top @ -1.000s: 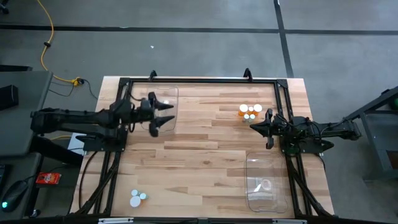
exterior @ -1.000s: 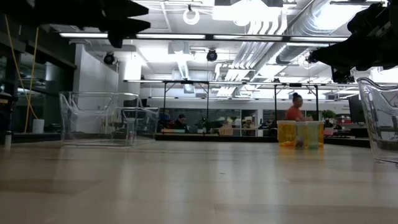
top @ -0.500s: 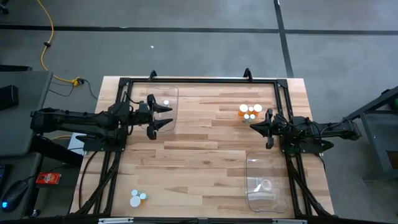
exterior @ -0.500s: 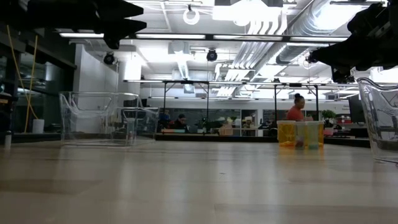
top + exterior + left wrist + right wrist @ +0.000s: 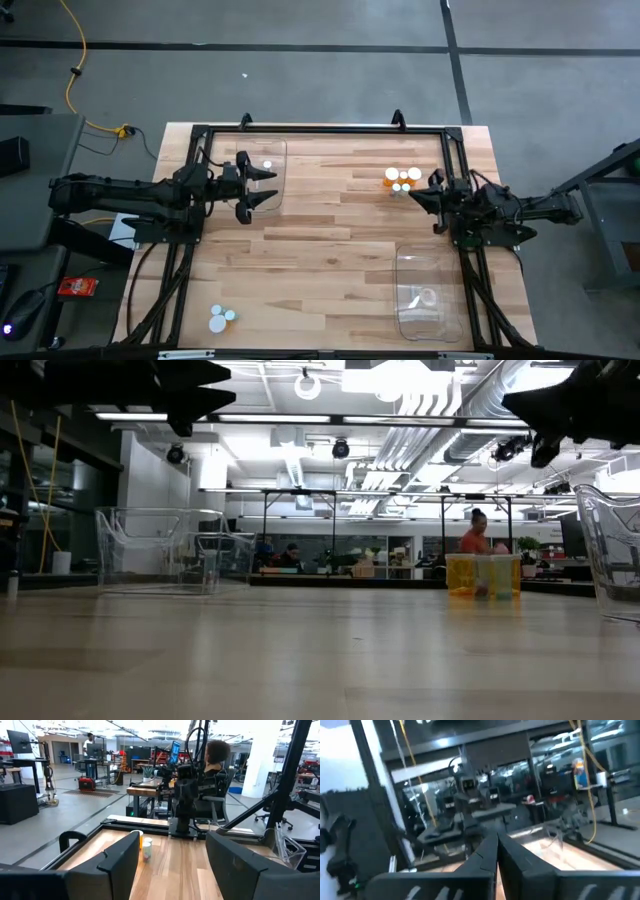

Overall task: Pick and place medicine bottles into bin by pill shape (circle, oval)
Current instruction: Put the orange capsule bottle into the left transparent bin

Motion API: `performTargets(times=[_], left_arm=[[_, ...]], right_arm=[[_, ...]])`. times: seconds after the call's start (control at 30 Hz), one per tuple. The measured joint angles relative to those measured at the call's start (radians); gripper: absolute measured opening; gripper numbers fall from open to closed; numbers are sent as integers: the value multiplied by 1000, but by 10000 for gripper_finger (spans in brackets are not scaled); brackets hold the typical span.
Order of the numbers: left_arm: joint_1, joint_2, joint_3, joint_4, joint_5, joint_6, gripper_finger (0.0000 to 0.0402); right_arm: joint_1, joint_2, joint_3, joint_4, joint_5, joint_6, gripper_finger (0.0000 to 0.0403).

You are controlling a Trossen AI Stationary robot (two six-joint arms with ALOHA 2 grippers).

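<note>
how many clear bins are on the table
2. One clear bin sits at the far left of the table, beside the left gripper. The other bin sits at the near right edge, below the right gripper.

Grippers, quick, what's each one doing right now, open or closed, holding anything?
Left gripper: open, empty, over the clear bin at the table's far left.
Right gripper: shut, empty, raised beside the cluster of pill bottles.
</note>
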Motion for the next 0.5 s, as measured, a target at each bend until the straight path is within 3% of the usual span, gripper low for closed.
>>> performTargets(times=[0.13, 0.27, 0.4, 0.5], left_arm=[[0, 0, 0, 13, 0, 0, 216], [0, 0, 0, 13, 0, 0, 216], [0, 0, 0, 13, 0, 0, 216], [0, 0, 0, 15, 0, 0, 216]], right_arm=[[0, 75, 0, -2, 118, 6, 45], [0, 154, 24, -60, 232, 59, 120], [-16, 228, 179, -381, 359, 168, 194], [-66, 299, 334, -679, 399, 276, 229]])
